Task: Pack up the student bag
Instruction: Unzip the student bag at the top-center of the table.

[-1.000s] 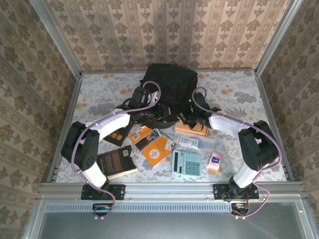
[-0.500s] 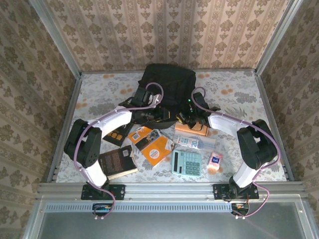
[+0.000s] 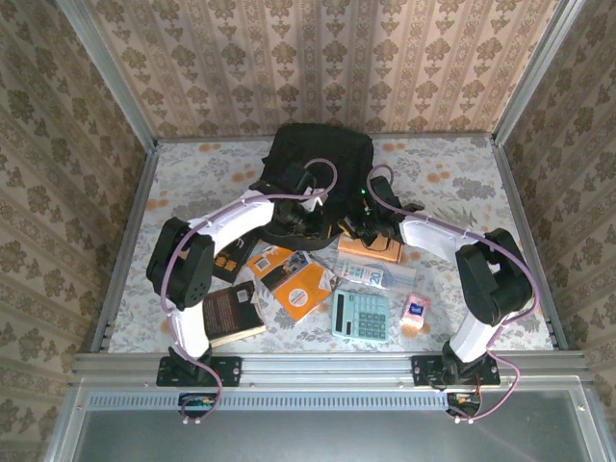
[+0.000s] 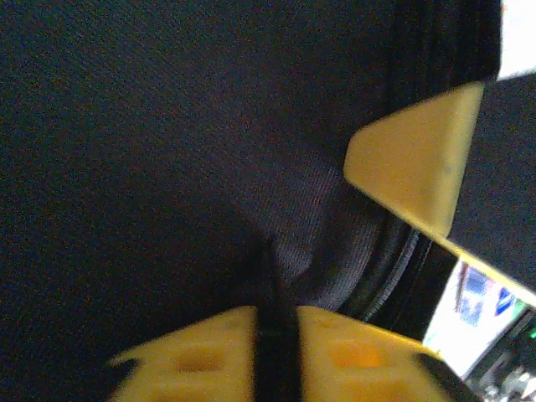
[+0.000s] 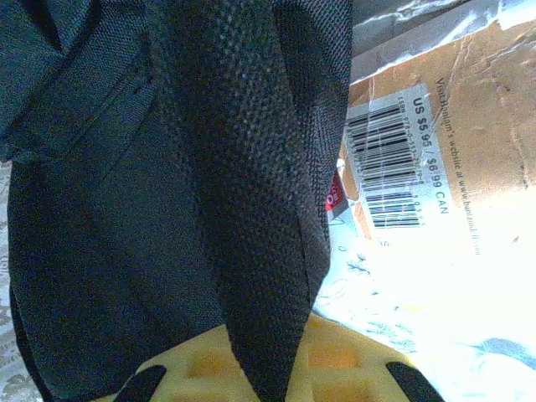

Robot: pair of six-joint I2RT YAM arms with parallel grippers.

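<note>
1. Right gripper (image 3: 362, 224): clamped on a mesh strap (image 5: 251, 209) of the bag (image 3: 322, 159), at its near right side.
2. Left gripper (image 3: 300, 219): pressed into the bag's fabric at the near left side. Both fingers show, with fabric between them, so the jaws are not fully together.
3. The bag lies at the middle of the far edge of the table (image 3: 192, 173).
4. Progress is judged early. Lying unpacked toward the near edge are books (image 3: 227, 310), a calculator (image 3: 362, 316) and packets (image 3: 416, 310). Opening the bag likely comes first.
</note>
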